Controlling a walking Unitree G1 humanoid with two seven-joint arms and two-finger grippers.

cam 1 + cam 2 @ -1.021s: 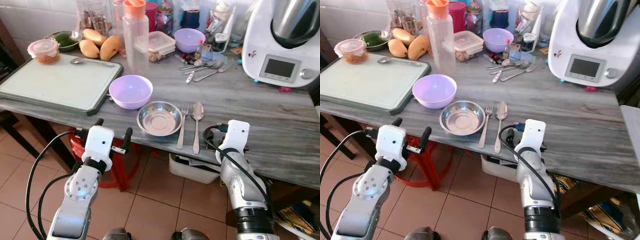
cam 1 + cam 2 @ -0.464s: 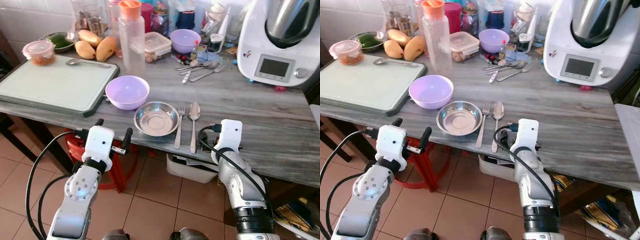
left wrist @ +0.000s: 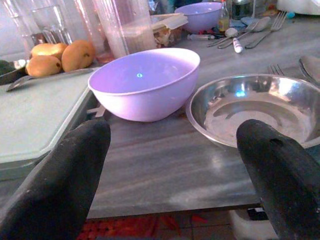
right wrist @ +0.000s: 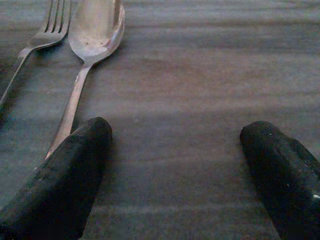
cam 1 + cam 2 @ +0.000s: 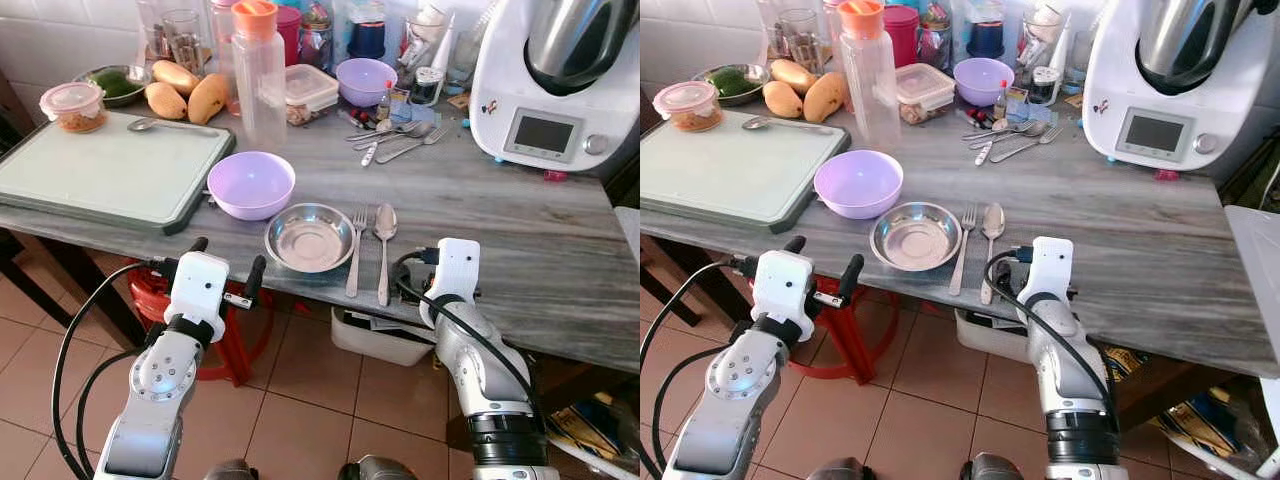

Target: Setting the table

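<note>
Two silver-grey metal arms, cylindrical segments, round joint caps. White boxy wrist housing on each. Left gripper (image 5: 224, 264): long black rounded fingers (image 3: 60, 190), matte, slightly scuffed. Right gripper (image 4: 175, 175): same black fingers (image 4: 55, 185). Black cables loop beside both forearms; black band at 6 o'clock on right arm

Lilac and steel on grey wood grain

A lilac plastic bowl (image 5: 251, 184) and a shiny silver steel dish (image 5: 309, 237) sit on the streaked grey tabletop (image 5: 500, 210).

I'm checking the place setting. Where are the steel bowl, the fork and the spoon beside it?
steel bowl (image 5: 309, 237), left eye view, inner base.
fork (image 5: 355, 254), left eye view, mid handle.
spoon (image 5: 385, 222), left eye view, its bowl.
</note>
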